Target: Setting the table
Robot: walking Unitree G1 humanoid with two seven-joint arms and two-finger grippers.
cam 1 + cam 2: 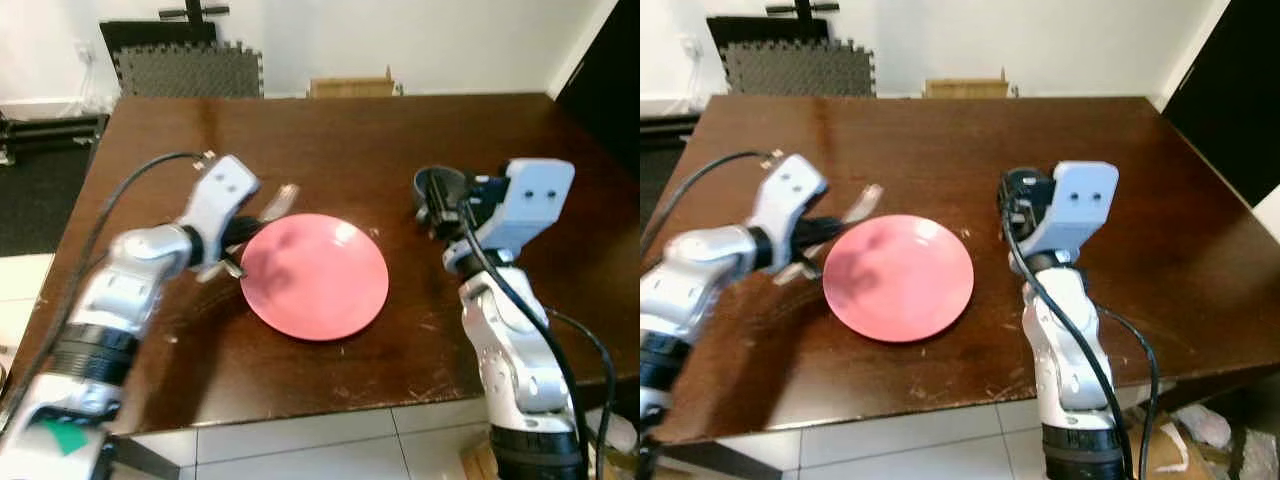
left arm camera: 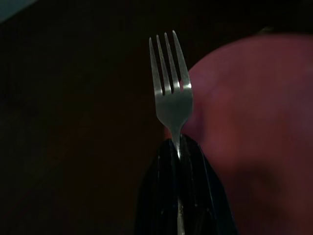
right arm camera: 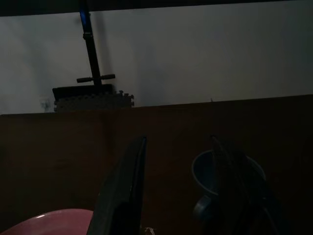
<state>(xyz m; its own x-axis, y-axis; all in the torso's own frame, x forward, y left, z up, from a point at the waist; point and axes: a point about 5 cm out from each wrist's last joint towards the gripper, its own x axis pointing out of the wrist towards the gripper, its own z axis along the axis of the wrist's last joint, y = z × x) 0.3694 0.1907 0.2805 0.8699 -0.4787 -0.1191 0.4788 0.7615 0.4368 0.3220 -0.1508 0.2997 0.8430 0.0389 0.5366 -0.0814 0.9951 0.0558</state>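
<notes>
Pink against the dark wood, our plate [image 1: 315, 275] sits near the front edge of the tabletop [image 1: 330, 140], about midway between its side edges. Our left gripper [image 2: 178, 161] hovers just beside the plate's left rim, fingers clamped on a fork [image 2: 170, 83]. Our right gripper [image 3: 178, 188] hangs to the plate's right with fingers apart, a dark mug [image 1: 440, 190] just ahead.

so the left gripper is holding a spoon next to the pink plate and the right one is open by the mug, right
Not quite: the left gripper holds a fork, not a spoon; the left wrist view shows its four tines. The rest stands: it is beside the pink plate, and the right gripper is open by the mug.
</notes>
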